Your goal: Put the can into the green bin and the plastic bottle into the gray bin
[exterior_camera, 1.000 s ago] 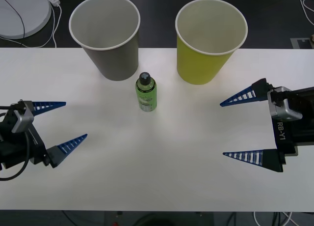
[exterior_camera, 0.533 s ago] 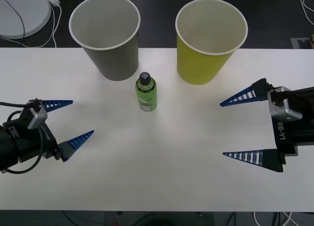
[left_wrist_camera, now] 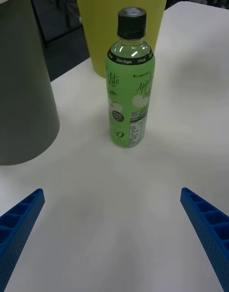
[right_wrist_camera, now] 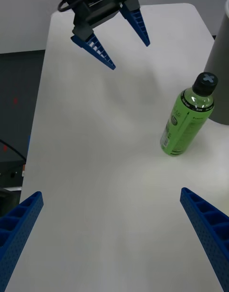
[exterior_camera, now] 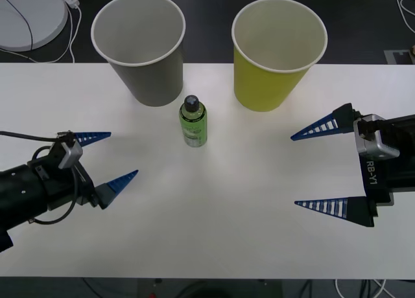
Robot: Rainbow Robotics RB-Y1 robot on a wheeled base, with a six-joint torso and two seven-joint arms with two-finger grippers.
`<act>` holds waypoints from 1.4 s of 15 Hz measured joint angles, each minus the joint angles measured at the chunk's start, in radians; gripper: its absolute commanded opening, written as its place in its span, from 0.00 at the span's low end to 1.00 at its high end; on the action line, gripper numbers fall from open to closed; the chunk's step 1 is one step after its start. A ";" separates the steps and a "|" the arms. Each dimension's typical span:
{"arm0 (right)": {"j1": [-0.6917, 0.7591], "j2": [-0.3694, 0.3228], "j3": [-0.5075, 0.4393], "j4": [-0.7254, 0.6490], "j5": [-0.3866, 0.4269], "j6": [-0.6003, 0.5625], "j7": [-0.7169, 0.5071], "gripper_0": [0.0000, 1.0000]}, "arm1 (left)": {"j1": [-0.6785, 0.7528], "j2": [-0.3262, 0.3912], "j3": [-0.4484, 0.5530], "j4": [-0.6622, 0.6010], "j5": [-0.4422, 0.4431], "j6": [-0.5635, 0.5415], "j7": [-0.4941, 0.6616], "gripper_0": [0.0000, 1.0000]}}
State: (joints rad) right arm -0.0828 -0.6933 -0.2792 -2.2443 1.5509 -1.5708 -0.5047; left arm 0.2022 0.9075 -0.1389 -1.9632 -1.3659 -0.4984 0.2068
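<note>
The plastic bottle point(exterior_camera: 193, 122), bright green with a dark cap, stands upright on the white table between and just in front of the two cups. The gray bin point(exterior_camera: 139, 48) is behind it to the left, the green bin point(exterior_camera: 279, 55) behind it to the right. No can is in view. My left gripper point(exterior_camera: 122, 154) is open, low over the table, left of the bottle and pointing at it. In the left wrist view the bottle point(left_wrist_camera: 130, 87) stands ahead between the open fingers. My right gripper point(exterior_camera: 294, 171) hangs open at the right, well apart from the bottle point(right_wrist_camera: 188, 115).
A white round disc point(exterior_camera: 29, 16) with a cable lies on the dark floor beyond the table's far left corner. The table's far edge point(exterior_camera: 207, 64) runs just behind the cups. Bare tabletop point(exterior_camera: 214, 207) spreads between the two grippers.
My left gripper has slid right and forward toward the bottle, still open. The right gripper, the bottle and both cups have not moved.
</note>
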 measured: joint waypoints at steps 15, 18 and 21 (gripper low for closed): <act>0.000 0.000 0.000 0.000 0.000 0.000 0.000 1.00 | -0.177 -0.136 -0.114 0.135 -0.108 0.021 0.028 1.00; 0.000 0.000 0.000 0.000 0.000 0.000 0.000 1.00 | -0.213 -0.145 -0.138 0.152 -0.115 0.034 0.039 1.00; 0.000 0.000 0.000 0.000 0.000 0.000 0.000 1.00 | -0.244 -0.159 -0.149 0.162 -0.117 0.038 0.050 1.00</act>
State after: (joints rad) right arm -0.0828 -0.6933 -0.2792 -2.2442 1.5509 -1.5708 -0.5047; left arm -0.0419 0.7486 -0.2881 -1.8012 -1.4833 -0.4601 0.2569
